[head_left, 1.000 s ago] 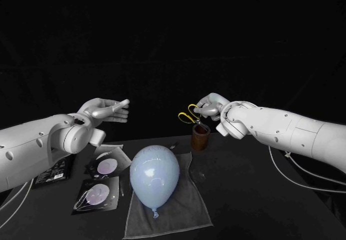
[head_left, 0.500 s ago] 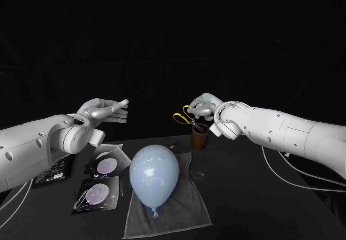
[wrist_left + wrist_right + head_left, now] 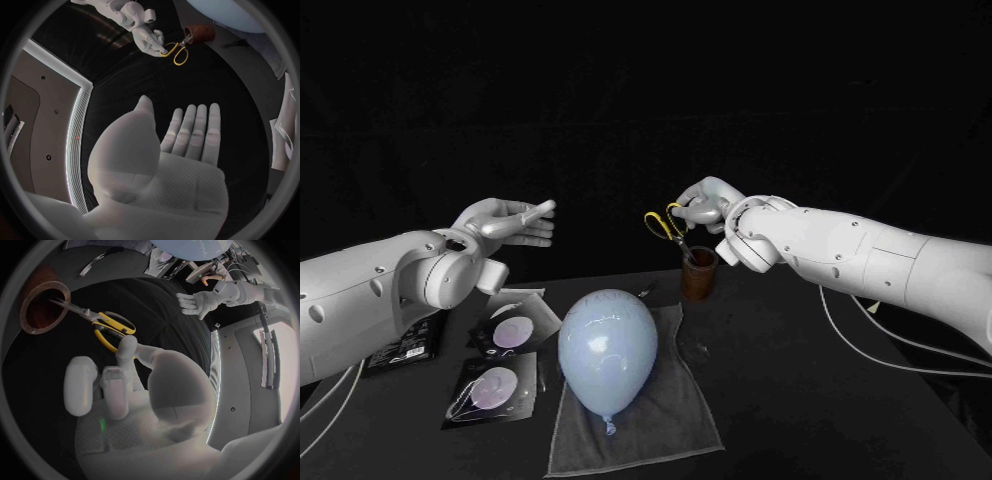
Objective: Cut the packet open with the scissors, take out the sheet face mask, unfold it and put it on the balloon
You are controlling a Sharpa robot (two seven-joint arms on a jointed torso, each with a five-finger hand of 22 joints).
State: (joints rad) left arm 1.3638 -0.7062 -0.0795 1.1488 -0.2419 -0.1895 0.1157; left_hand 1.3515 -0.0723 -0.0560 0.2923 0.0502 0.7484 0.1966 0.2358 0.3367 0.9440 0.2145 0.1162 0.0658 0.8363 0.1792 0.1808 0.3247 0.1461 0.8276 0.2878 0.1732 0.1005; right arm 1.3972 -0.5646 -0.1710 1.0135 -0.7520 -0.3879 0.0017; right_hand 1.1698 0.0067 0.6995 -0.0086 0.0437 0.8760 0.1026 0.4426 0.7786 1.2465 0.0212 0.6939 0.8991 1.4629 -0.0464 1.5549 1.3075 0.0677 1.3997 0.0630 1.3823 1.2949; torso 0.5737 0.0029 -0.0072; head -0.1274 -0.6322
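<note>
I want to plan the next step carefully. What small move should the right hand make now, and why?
Probably lift the scissors straight up, clear of the cup. The right hand holds their yellow handles, but the blade tips lie at the cup's mouth in the right wrist view. The left hand is open and the packets lie untouched.

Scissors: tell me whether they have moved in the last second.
Yes. The scissors, held by the right hand, have risen and drifted slightly toward the picture's left in the head view, judged against the brown holder, which stayed put.
</note>
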